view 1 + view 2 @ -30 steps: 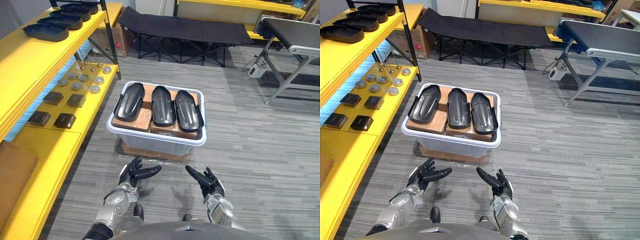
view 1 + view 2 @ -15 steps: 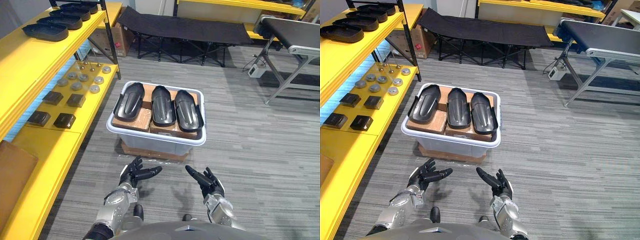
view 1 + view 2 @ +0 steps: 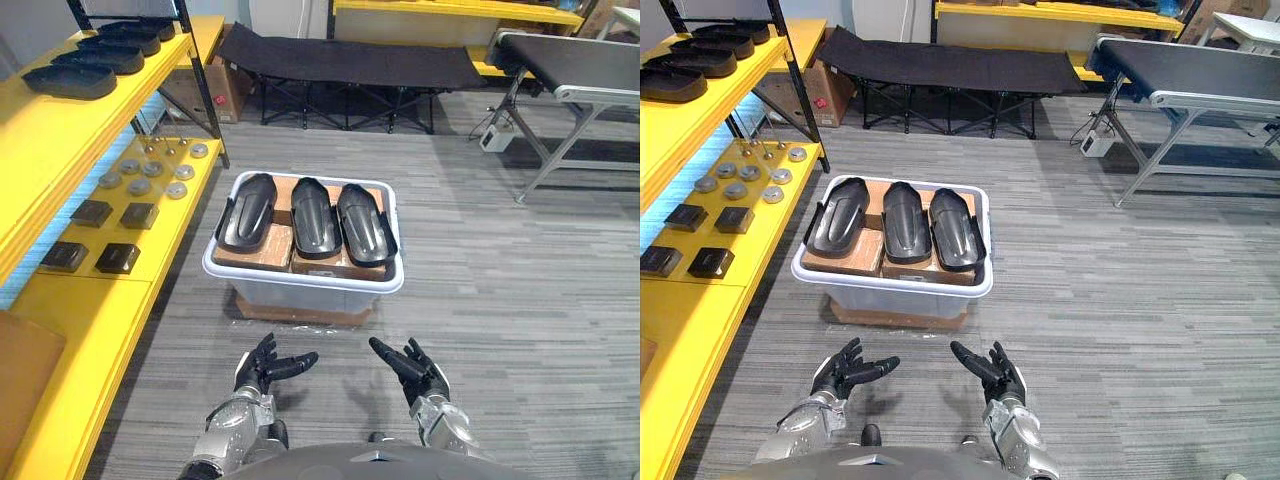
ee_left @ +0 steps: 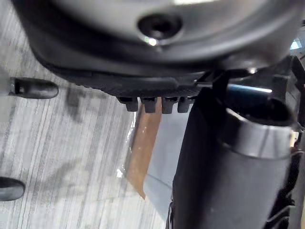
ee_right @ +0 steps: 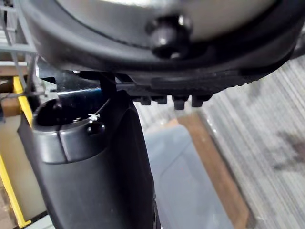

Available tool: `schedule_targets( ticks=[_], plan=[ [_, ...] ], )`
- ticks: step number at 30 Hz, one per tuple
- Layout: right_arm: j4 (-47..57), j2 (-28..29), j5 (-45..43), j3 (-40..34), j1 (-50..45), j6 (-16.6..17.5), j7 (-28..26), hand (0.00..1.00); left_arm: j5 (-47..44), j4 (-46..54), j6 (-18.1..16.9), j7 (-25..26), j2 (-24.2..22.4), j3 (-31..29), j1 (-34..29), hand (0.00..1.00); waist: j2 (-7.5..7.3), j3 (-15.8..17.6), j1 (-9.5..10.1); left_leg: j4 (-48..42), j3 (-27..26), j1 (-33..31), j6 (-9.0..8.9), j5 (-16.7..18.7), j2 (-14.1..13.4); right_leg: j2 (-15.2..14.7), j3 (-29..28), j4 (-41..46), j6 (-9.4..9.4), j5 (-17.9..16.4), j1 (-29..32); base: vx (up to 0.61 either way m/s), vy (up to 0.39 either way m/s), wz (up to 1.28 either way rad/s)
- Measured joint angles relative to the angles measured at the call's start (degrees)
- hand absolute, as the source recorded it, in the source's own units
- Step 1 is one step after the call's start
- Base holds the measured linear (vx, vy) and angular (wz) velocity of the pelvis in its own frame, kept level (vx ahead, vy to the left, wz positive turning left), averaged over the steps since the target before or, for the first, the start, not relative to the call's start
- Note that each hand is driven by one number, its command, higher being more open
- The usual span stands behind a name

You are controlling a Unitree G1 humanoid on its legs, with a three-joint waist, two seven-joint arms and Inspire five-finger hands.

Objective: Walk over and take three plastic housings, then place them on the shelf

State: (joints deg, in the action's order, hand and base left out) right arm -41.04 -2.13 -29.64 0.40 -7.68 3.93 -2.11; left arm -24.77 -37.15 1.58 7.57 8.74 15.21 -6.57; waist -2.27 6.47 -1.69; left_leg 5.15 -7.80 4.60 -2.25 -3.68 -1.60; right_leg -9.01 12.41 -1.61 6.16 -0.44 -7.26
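Note:
Three black plastic housings lie side by side on brown boxes inside a white bin (image 3: 300,285) on the floor: left housing (image 3: 246,210), middle housing (image 3: 312,217), right housing (image 3: 364,222). My left hand (image 3: 262,367) and right hand (image 3: 414,370) hover over the carpet just short of the bin, both open with fingers spread, holding nothing. The bin's wall (image 4: 164,157) and the brown board under it (image 5: 214,157) show past the hands in the wrist views. Several more black housings (image 3: 72,80) rest on the upper yellow shelf (image 3: 60,140) at the left.
The lower yellow shelf (image 3: 100,300) carries round metal discs (image 3: 150,180) and small dark blocks (image 3: 118,257). A black cot (image 3: 350,65) stands behind the bin, a cardboard box (image 3: 195,90) beside it. A conveyor table (image 3: 570,80) on metal legs is at the far right.
The camera has shifted, so the whole scene sits a little further left in view. Both hands stay open in the same pose before the bin.

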Motion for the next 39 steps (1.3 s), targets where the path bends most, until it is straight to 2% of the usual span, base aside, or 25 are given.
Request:
schedule_targets(
  ticks=[4,6,11,19,23,30,36,39],
  plan=[
    [-4.2,0.0,-0.2,-3.2,0.2,-2.8,1.2,1.0,0.1,-4.4,0.3,1.3,0.0,-0.8,-0.1,1.0,0.69,-0.4,0.09,0.0,0.4,-0.1,0.02,0.0,0.0,0.0,0.4,0.0,0.02,-0.1,-0.1,-0.04,-0.004,0.06],
    [-10.4,0.0,-0.3,-7.0,0.8,-4.8,1.3,1.0,0.0,-7.2,1.1,1.6,-0.4,-2.5,-0.1,1.0,0.61,-0.4,0.12,0.0,1.2,0.0,-0.31,0.1,0.1,0.0,1.2,-0.2,-0.06,-0.4,-0.7,-0.02,-0.008,0.16],
    [-18.8,-0.5,-2.0,-13.6,1.0,-4.3,0.8,1.0,-2.1,-13.3,1.4,1.8,-0.6,-5.1,1.2,1.0,0.36,-0.3,0.13,0.0,1.9,0.4,-0.4,0.1,0.2,0.0,2.1,-0.5,0.04,-0.4,-1.9,0.0,-0.01,0.08],
    [-21.4,-0.1,-2.6,-16.2,-0.4,-4.6,1.2,1.0,-8.8,-19.2,2.0,1.8,-0.4,-8.0,2.5,1.0,0.15,-0.3,0.14,0.0,2.9,1.0,-0.55,0.2,0.7,0.0,3.1,-0.5,0.27,-0.8,-2.9,0.0,-0.004,0.06],
    [-22.3,0.3,-2.4,-17.3,0.0,-4.0,1.5,1.0,-10.6,-22.0,0.9,1.7,-0.3,-9.5,2.5,1.0,-0.11,-0.3,0.33,0.0,3.2,1.0,-0.55,0.2,0.7,0.0,3.4,-0.5,0.25,-0.9,-3.1,0.0,-0.004,0.03],
    [-23.4,0.7,-2.0,-17.3,0.7,-3.3,1.5,1.0,-11.5,-23.6,-0.7,-0.3,0.1,-11.7,1.6,1.0,-1.07,0.4,0.91,0.0,3.4,1.7,-0.58,0.4,0.9,-0.2,3.8,-0.5,0.35,-1.1,-4.0,-0.01,-0.006,0.02],
    [-23.4,0.7,-2.1,-16.5,0.7,-3.1,1.4,1.0,-12.9,-23.7,-1.7,-1.8,0.1,-11.7,1.6,1.0,-1.32,0.5,1.4,0.0,3.7,1.8,-0.39,0.6,1.2,-0.4,4.2,-0.4,0.49,-1.5,-4.2,0.0,-0.002,0.03],
    [-22.7,0.7,-2.1,-14.7,0.8,-0.7,1.0,1.0,-12.9,-22.7,-2.4,-2.7,0.1,-11.7,1.5,1.0,-1.26,0.6,1.42,0.0,4.3,1.6,-0.35,0.6,1.4,-0.7,4.7,-0.2,0.78,-1.7,-4.4,0.02,-0.004,0.08]
  ],
)
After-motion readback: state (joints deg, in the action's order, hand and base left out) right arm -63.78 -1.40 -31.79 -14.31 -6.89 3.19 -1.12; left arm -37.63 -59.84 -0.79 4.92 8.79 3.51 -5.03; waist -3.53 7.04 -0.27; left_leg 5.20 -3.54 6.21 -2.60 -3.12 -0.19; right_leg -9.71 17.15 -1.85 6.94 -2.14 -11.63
